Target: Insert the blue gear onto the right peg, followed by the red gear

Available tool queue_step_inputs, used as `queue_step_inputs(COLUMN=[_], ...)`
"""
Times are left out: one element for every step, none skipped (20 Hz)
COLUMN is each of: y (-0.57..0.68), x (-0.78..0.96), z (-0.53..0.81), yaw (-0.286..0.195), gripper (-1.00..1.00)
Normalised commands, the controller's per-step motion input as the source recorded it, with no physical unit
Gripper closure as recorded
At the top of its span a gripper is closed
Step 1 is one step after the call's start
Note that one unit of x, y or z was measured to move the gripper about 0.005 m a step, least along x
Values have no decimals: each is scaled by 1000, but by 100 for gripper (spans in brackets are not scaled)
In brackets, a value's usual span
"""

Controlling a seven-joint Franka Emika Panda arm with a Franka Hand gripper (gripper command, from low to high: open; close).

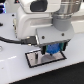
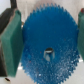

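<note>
Jaws clamp the blue gear (image 2: 48,47) by its rim; it hangs over the white plate (image 1: 33,60)

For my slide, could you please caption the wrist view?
Gripper shut on the blue gear, its centre hole visible.

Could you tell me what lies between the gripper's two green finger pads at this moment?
The blue gear fills the space between the pads, flat face and centre hole toward the camera, toothed rim meeting them. The wrist view shows this; in the exterior view the gripper sits over the white plate.
</note>
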Motion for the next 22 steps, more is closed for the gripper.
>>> queue_step_inputs(y=[-3, -40, 28, 3, 2, 2, 11, 3, 7, 7, 7, 2, 2, 1, 11, 13, 0, 0, 0, 0, 0, 0], x=[457, 260, 374, 302, 321, 257, 255, 306, 259, 285, 268, 224, 202, 159, 129, 128, -14, 89, 306, 334, 291, 211], z=[320, 29, 405, -1, -34, -147, -251, -160, -265, -214, -267, -280, -309, -256, -122, -18, 0, 117, 394, 440, 509, 454], yaw=[0, 0, 0, 0, 0, 0, 0, 0, 0, 0, 0, 0, 0, 0, 0, 0, 0, 0, 0, 0, 0, 0], gripper=[100, 100, 100, 100, 100, 100, 100, 100, 100, 100, 100, 100, 100, 100, 100, 100, 100, 100, 100, 100, 100, 100])
